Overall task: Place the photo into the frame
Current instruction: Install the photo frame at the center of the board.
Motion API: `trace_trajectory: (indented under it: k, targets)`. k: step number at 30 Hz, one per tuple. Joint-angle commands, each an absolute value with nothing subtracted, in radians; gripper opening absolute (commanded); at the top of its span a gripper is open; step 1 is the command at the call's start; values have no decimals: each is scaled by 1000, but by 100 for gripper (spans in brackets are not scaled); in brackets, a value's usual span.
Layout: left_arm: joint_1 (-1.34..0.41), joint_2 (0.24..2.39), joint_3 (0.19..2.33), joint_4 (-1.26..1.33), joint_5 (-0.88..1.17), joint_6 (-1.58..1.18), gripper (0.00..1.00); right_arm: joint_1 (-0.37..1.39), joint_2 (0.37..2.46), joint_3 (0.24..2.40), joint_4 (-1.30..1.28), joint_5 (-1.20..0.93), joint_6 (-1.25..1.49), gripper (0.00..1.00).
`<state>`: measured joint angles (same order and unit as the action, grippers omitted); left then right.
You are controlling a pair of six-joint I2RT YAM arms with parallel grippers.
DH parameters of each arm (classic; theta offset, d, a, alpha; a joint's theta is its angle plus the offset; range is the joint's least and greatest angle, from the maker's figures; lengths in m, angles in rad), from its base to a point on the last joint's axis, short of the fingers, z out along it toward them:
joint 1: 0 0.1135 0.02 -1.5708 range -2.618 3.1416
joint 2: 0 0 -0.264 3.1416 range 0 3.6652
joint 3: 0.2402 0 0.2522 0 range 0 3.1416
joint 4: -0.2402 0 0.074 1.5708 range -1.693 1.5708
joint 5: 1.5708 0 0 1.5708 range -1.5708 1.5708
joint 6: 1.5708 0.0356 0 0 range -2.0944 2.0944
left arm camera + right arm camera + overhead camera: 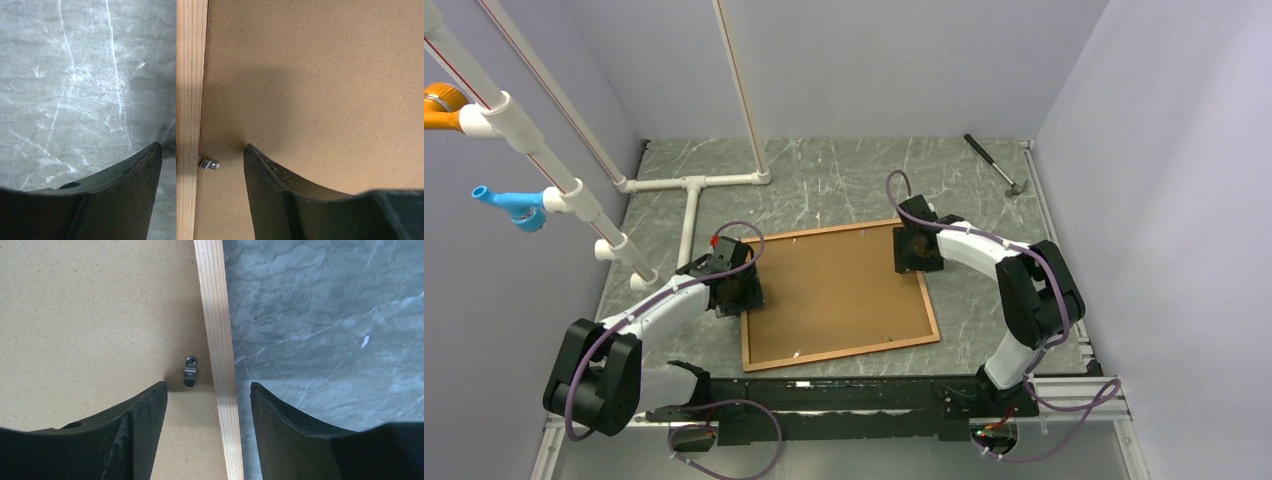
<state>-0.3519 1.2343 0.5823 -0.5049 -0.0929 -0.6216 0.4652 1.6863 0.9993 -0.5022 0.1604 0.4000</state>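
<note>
- Pale wood marks the frame (pixel 844 352). It lies back-up and a little skewed in the middle of the top view, on the grey marbled table (pixel 844 180). A brown backing board (pixel 834 290) fills its opening.
- The photo is nowhere in view, and I cannot tell whether it sits under the board.
- The left claw (pixel 202 147) is at the frame's left rail in the top view. Its jaws are spread wide and hold nothing. In its own view one finger is over the stone and the other over the board, with the pale rail between them.
- The right claw (pixel 209 385) is at the upper right of the frame. It is equally wide open and empty, and straddles the right rail the same way.
- Each wrist view shows a small metal catch between the fingers. The left clip (pixel 209 163) lies crosswise and reaches the rail. The right clip (pixel 190 371) lies along the rail, on the board just beside it.
- The step in hand looks like working these catches, since the two clips point different ways. Whether they are being freed or locked depends on where the photo is.
- To do it well, one fingertip should come down on the free end of a clip, not on its screw, and sweep it round in a short arc.
- The other claw would best press lightly on the far rail, because the frame may skate on the smooth stone.
- Downward force should stay gentle. The rail is thin, and a finger that catches on it could tilt the whole frame.
</note>
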Motion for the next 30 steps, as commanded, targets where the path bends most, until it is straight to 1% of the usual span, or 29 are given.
trace_trajectory:
  k: [1, 2, 8, 9, 15, 17, 20, 21, 28, 29, 30]
  targets:
    - [-350, 1269, 551, -500, -114, -611, 65, 481, 1743, 966, -631, 197, 394, 63]
    - [-350, 1269, 550, -499, -115, -612, 65, 482, 1748, 964, -625, 198, 396, 61]
    - [-349, 1278, 548, -494, -112, -607, 64, 477, 1808, 993, -604, 212, 390, 60]
    - [-350, 1278, 548, -494, -112, -607, 64, 475, 1812, 1000, -602, 208, 390, 58]
    - [-350, 1278, 549, -498, -116, -603, 64, 458, 1832, 1028, -606, 207, 380, 36]
    - [-350, 1280, 549, -498, -116, -603, 64, 451, 1832, 1023, -602, 212, 377, 25]
    - [-350, 1278, 548, -499, -118, -601, 64, 436, 1828, 1006, -594, 212, 382, 5]
    - [-349, 1277, 548, -500, -117, -601, 64, 431, 1825, 999, -589, 210, 384, 0]
    - [-350, 1276, 543, -496, -113, -597, 64, 420, 1792, 976, -556, 162, 382, 0]
    - [-350, 1276, 543, -497, -111, -598, 64, 420, 1786, 979, -559, 154, 380, 4]
    - [-350, 1276, 543, -497, -110, -597, 64, 420, 1780, 981, -561, 148, 376, 15]
